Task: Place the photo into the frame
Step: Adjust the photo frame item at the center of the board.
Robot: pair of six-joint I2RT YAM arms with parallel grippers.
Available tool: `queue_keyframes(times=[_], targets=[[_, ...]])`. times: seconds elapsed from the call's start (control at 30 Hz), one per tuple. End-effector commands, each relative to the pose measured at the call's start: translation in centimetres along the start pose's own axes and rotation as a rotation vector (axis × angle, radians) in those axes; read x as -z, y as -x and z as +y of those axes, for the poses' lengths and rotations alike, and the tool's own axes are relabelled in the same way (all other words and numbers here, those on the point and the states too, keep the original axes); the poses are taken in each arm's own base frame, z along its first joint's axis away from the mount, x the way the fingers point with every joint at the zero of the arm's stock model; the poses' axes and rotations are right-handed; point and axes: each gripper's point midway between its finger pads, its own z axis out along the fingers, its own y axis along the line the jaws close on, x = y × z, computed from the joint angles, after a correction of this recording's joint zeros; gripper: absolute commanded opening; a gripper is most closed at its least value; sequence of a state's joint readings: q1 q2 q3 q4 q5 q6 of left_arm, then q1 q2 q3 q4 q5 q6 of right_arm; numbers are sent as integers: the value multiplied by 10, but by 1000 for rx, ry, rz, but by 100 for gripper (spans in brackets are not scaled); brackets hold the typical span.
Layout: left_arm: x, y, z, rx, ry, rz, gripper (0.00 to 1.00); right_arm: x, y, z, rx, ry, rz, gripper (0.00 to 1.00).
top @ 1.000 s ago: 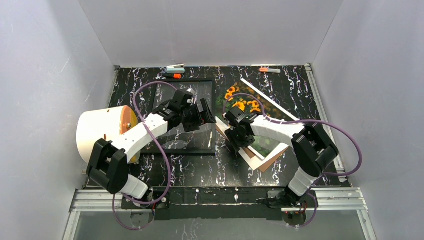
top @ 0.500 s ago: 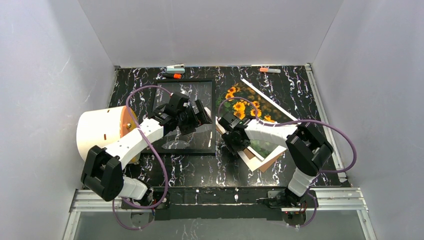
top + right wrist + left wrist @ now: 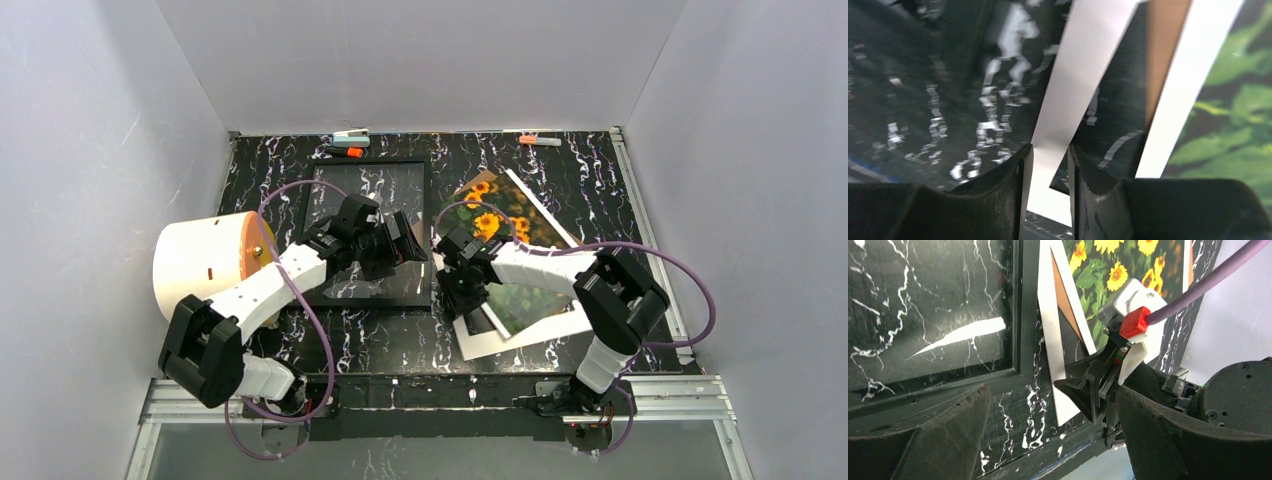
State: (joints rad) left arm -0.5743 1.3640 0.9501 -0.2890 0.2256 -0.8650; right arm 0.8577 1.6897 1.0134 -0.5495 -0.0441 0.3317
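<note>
Photo (image 3: 525,298) lies face up and askew just right of the frame (image 3: 375,161), over a brown board (image 3: 1064,300). Right gripper (image 3: 458,295) pinches a white sheet's (image 3: 520,338) edge. Left gripper (image 3: 412,238) hangs spread over the frame's near right corner.

Plain white walls (image 3: 420,60) enclose a black marbled table (image 3: 390,342).

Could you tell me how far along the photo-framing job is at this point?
Nothing is framed yet: the frame lies flat, showing only table through its pane. In hand: the right gripper pinches a white sheet beside the photo; the left gripper hangs open over the frame's corner. Left: moving the photo into it.
</note>
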Motion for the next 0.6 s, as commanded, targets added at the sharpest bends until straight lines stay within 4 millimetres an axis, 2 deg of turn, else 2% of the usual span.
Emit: queue_keyframes(times=[0.0, 0.03, 0.17, 0.27, 0.37, 0.43, 0.57], targets=[[12, -18, -6, -30, -45, 35, 93, -10, -16, 54, -70, 245, 83, 40], [13, -21, -6, -30, -46, 38, 93, -9, -13, 57, -78, 252, 72, 40], [17, -33, -6, -37, -54, 49, 93, 2, 9, 50, -162, 169, -20, 41], [19, -45, -5, -48, -51, 62, 93, 19, 23, 41, -242, 98, -99, 51], [20, -61, -4, -66, -33, 81, 93, 35, 29, 20, -347, -26, -163, 59], [19, -73, -2, -73, -18, 93, 93, 44, 22, 8, -422, -89, -169, 61], [20, -94, -1, -87, -2, 98, 93, 44, -8, 7, -496, -58, -118, 64]])
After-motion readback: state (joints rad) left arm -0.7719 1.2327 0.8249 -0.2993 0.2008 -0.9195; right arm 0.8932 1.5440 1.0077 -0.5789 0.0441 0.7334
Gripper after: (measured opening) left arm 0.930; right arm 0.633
